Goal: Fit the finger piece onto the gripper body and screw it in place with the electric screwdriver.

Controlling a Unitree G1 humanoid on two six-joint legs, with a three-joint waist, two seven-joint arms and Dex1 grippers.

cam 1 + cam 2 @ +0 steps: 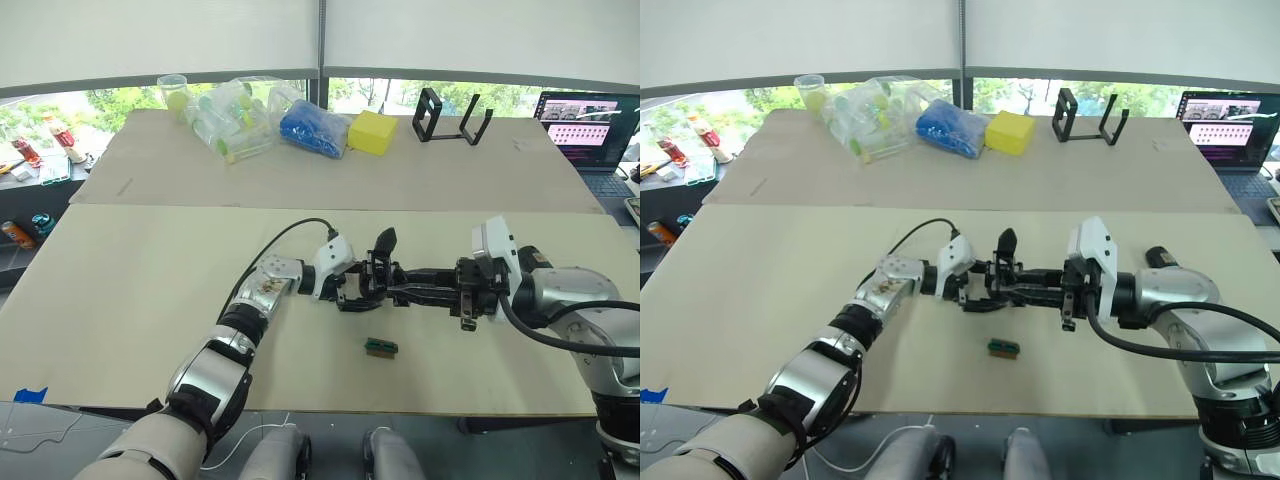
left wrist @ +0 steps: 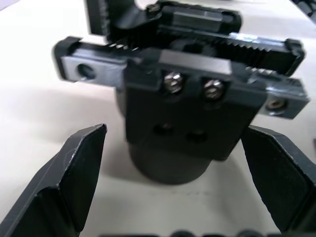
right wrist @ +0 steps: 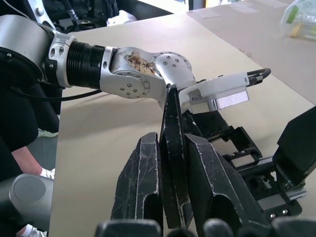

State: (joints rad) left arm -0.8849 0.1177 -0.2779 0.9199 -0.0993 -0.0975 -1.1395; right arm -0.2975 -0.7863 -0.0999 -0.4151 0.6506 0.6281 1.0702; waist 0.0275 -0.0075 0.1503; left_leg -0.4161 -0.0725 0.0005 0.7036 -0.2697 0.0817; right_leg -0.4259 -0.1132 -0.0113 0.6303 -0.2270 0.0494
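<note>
One upright-fingered black gripper body [image 1: 372,277]; toothed rails

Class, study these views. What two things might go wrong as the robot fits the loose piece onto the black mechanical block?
1. The left hand stands open on either side of the black mechanical gripper body. A push from the other arm may slide the body across the table.
2. The right hand pinches the slim tapered black plastic finger piece low down. The piece may pivot or slip on contact.
</note>
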